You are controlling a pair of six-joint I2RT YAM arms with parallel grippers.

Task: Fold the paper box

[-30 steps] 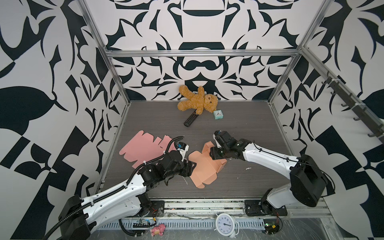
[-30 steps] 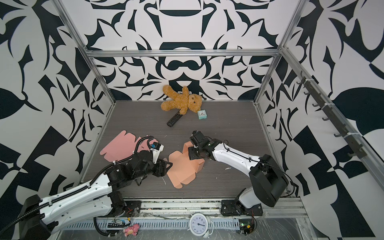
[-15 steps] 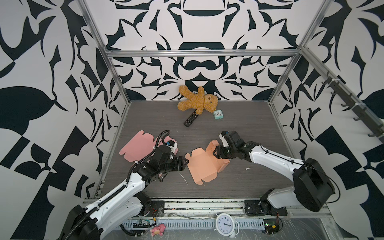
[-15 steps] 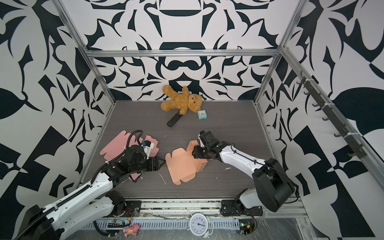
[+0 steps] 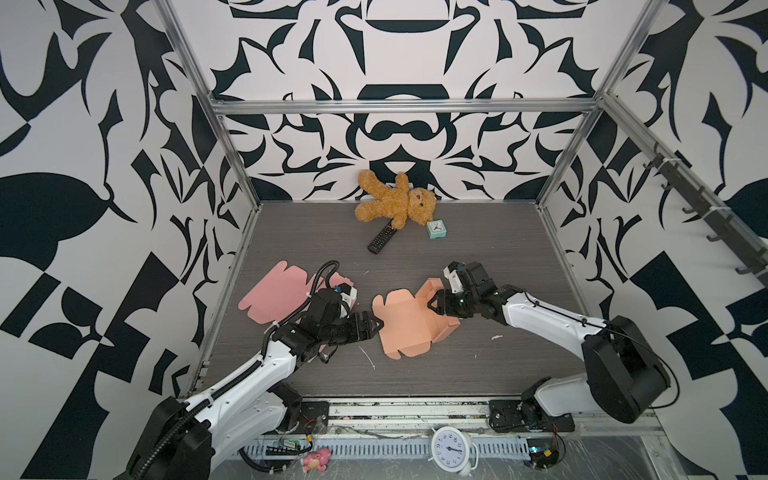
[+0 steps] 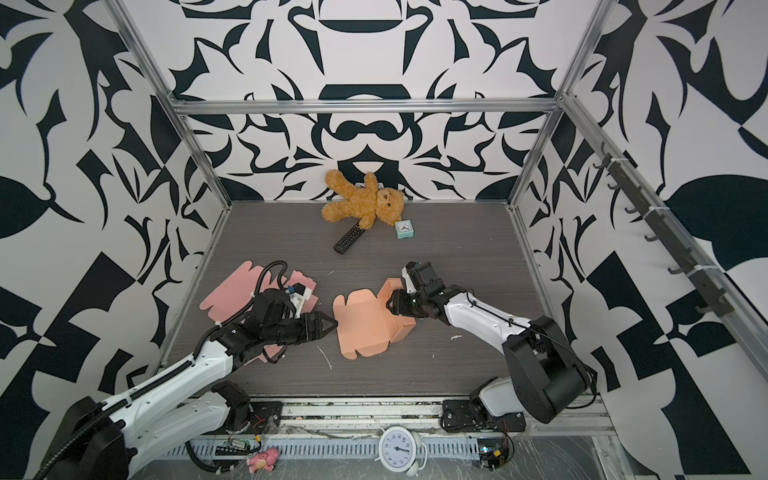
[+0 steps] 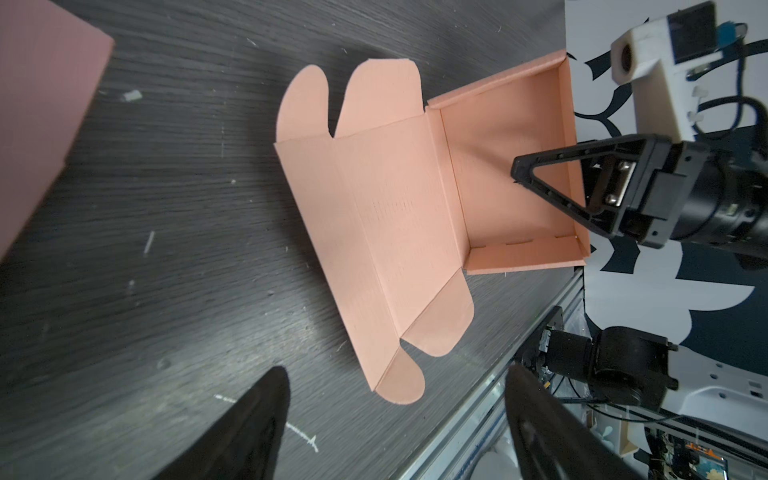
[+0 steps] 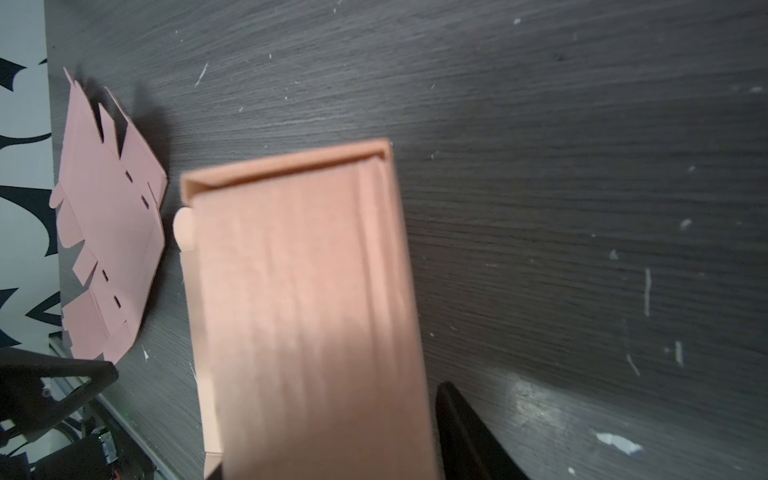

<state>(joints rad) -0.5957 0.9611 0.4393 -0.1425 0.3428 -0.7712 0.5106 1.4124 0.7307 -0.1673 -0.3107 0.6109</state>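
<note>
In both top views the white clock (image 5: 451, 449) at the front edge shows black numbers round its face. The orange paper box (image 5: 409, 328) lies near the front middle of the table (image 5: 415, 257). It is half made: low walls stand at one end, and a flat lid with round flaps lies at the other. The left gripper (image 5: 376, 326) points at the flat end. The right gripper (image 5: 434, 305) sits over the walled end. A pink sheet (image 5: 278, 295) lies partly under the left arm. Open table shows behind and in front of the box.

In the left wrist view, the left gripper's fingers (image 7: 266, 415) are spread wide and hold nothing. They are apart from the paper box (image 7: 395, 216).

In the right wrist view, the paper box (image 8: 299, 311) looks blurred. One black finger (image 8: 465, 432) sits just beside its wall. I cannot tell whether the right gripper squeezes it.
</note>
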